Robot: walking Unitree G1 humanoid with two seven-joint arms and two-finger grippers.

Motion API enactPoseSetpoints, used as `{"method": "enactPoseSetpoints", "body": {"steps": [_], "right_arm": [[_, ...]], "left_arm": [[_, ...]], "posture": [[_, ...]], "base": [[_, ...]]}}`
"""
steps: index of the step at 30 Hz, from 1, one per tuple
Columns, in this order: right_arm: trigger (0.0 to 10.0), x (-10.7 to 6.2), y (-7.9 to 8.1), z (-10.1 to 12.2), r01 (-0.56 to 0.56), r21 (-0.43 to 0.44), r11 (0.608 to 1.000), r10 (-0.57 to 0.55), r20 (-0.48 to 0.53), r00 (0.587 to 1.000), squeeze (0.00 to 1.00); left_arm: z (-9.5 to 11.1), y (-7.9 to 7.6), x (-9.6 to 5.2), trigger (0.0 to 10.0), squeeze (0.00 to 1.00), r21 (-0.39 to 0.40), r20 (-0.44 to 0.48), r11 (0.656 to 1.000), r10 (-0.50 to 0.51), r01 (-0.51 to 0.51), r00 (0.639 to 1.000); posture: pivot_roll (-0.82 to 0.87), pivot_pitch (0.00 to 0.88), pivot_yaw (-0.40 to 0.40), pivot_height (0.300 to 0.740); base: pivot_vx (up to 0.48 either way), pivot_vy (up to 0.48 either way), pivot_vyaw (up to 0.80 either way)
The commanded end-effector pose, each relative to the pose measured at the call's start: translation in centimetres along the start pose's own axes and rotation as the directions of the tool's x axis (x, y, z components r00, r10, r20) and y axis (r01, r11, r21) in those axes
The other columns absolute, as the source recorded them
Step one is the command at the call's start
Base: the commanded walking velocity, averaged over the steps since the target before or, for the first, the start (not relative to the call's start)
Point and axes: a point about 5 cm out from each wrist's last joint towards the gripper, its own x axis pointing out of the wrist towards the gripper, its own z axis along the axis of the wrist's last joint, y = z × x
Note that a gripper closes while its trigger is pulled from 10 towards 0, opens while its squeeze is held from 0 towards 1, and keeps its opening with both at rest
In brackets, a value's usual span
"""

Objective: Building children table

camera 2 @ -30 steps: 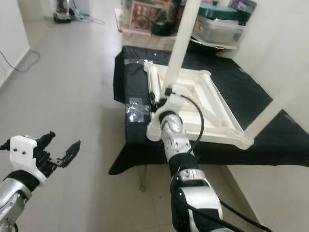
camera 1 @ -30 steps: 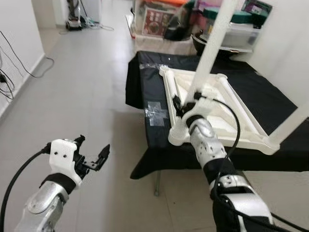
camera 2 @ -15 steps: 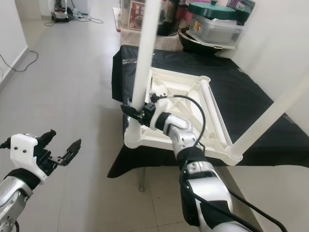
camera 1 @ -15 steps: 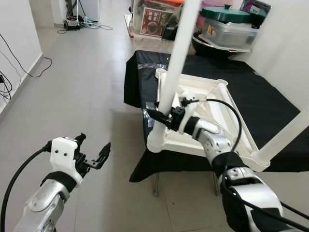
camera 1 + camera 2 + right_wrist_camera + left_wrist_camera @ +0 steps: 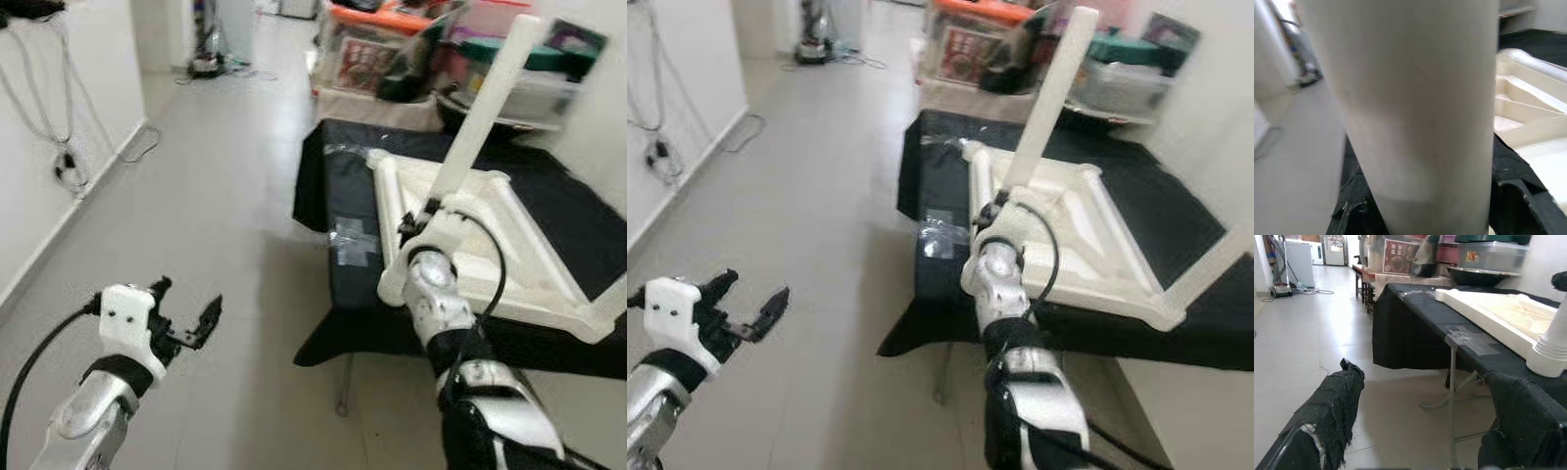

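An upturned white children's table (image 5: 495, 240) lies on a black-clothed table (image 5: 338, 196). A white leg (image 5: 482, 108) rises tilted from its near left corner socket (image 5: 397, 284). My right gripper (image 5: 419, 221) is shut on the base of that leg; in the right wrist view the leg (image 5: 1415, 98) stands between the black fingers (image 5: 1525, 200). Another white leg (image 5: 1213, 262) rises at the right edge. My left gripper (image 5: 188, 300) hangs open over the floor at lower left, holding nothing, its fingers (image 5: 1337, 396) spread wide.
Storage boxes and bins (image 5: 377, 49) crowd the back beyond the table. A wall with hanging cables (image 5: 64, 162) runs along the left. Grey tape (image 5: 355, 241) is stuck on the cloth. Tiled floor (image 5: 216, 215) lies open between wall and table.
The head view has shifted. The right gripper stays on the leg, which leaned to the right half a second ago and still does. The left gripper is unchanged.
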Motion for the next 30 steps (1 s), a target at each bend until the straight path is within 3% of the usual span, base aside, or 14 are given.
{"method": "enactPoseSetpoints", "body": {"steps": [1, 2, 4, 5, 7, 8, 12, 17, 18, 19, 20, 21, 27, 30], "right_arm": [[10.0, -0.8, 1.7, -1.7, -0.144, -0.020, 0.989, 0.143, -0.046, 0.989, 0.00], [10.0, -0.7, 2.7, -0.1, -0.229, 0.060, 0.972, 0.226, 0.058, 0.972, 1.00], [10.0, -0.5, 2.9, 0.6, -0.243, 0.058, 0.968, 0.237, 0.089, 0.967, 1.00], [10.0, -0.1, 3.5, 2.0, -0.353, 0.067, 0.933, 0.343, 0.124, 0.931, 0.36], [10.0, 0.1, 3.9, 2.8, -0.428, 0.066, 0.901, 0.416, 0.142, 0.898, 0.36], [10.0, 0.1, 4.3, 4.0, -0.546, 0.051, 0.836, 0.531, 0.172, 0.830, 0.00], [10.0, -1.0, 4.8, 4.6, -0.838, -0.062, 0.541, 0.838, 0.125, 0.532, 0.00], [9.8, -2.1, 4.9, 2.5, -0.934, -0.095, 0.344, 0.938, -0.014, 0.347, 0.00], [6.0, -2.2, 4.9, 1.8, -0.941, -0.104, 0.322, 0.943, -0.048, 0.328, 0.00], [6.0, -2.2, 4.9, 1.8, -0.941, -0.104, 0.322, 0.943, -0.048, 0.328, 0.00], [2.8, -1.9, 5.1, 1.3, -0.918, -0.118, 0.379, 0.919, -0.064, 0.388, 0.00], [0.0, -0.7, 5.1, 0.8, -0.807, -0.120, 0.578, 0.806, -0.072, 0.587, 0.00], [0.0, 1.0, 3.2, 0.6, -0.504, -0.100, 0.858, 0.498, -0.078, 0.863, 0.00], [0.0, 1.7, -2.2, -0.9, 0.002, -0.009, 1.000, -0.003, -0.145, 0.989, 0.00]], "left_arm": [[0.0, -0.3, 0.2, 10.0, 0.00, -0.009, 0.001, 1.000, -0.017, 0.017, 1.000], [0.0, -0.4, 0.3, 10.0, 0.00, -0.009, 0.001, 1.000, -0.018, 0.018, 1.000], [0.0, -0.4, 0.3, 10.0, 0.00, -0.009, 0.001, 1.000, -0.018, 0.018, 1.000], [0.0, -0.4, 0.3, 10.0, 0.00, -0.009, 0.003, 1.000, -0.016, 0.016, 1.000], [0.0, -0.3, 0.3, 10.0, 0.00, -0.010, 0.003, 1.000, -0.016, 0.016, 1.000], [0.0, -0.3, 0.3, 10.0, 0.00, -0.010, 0.004, 1.000, -0.015, 0.015, 1.000], [0.0, -0.4, 0.5, 10.0, 0.00, -0.013, 0.006, 1.000, -0.020, 0.020, 1.000], [0.0, -0.4, 0.5, 10.0, 0.00, -0.013, 0.005, 1.000, -0.023, 0.023, 1.000], [0.0, -0.4, 0.5, 10.0, 0.00, -0.013, 0.005, 1.000, -0.024, 0.024, 1.000], [0.0, -0.4, 0.5, 10.0, 0.00, -0.013, 0.005, 1.000, -0.024, 0.024, 1.000], [0.0, -0.4, 0.5, 10.0, 0.00, -0.012, 0.004, 1.000, -0.023, 0.023, 1.000], [0.0, -0.4, 0.4, 10.0, 0.00, -0.011, 0.002, 1.000, -0.021, 0.021, 1.000], [0.0, -0.4, 0.2, 10.0, 0.00, -0.009, 0.000, 1.000, -0.018, 0.018, 1.000], [0.0, -0.5, 0.1, 10.0, 0.00, -0.011, -0.003, 1.000, -0.022, 0.022, 1.000]], "posture": [[0.16, 0.000, -0.161, 0.740], [0.17, 0.000, -0.164, 0.740], [0.17, 0.000, -0.165, 0.740], [0.17, 0.000, -0.166, 0.740], [0.17, 0.000, -0.166, 0.740], [0.16, 0.000, -0.165, 0.740], [0.17, 0.000, -0.168, 0.740], [0.17, 0.000, -0.170, 0.740], [0.17, 0.000, -0.170, 0.740], [0.17, 0.000, -0.170, 0.740], [0.19, 0.000, -0.178, 0.740], [0.19, 0.000, -0.180, 0.740], [0.19, 0.000, -0.174, 0.740], [0.18, 0.000, -0.168, 0.740]], "base": [[0.000, 0.000, 0.00], [0.000, 0.000, 0.00], [0.000, 0.000, 0.00], [0.000, 0.000, 0.00], [0.000, 0.000, 0.00], [0.000, 0.000, 0.00], [0.000, 0.000, 0.00], [0.000, 0.000, 0.00], [0.000, 0.000, 0.00], [0.000, 0.000, 0.00], [0.000, 0.000, 0.00], [0.000, 0.000, 0.00], [0.000, 0.000, 0.00], [0.000, 0.000, 0.00]]}}
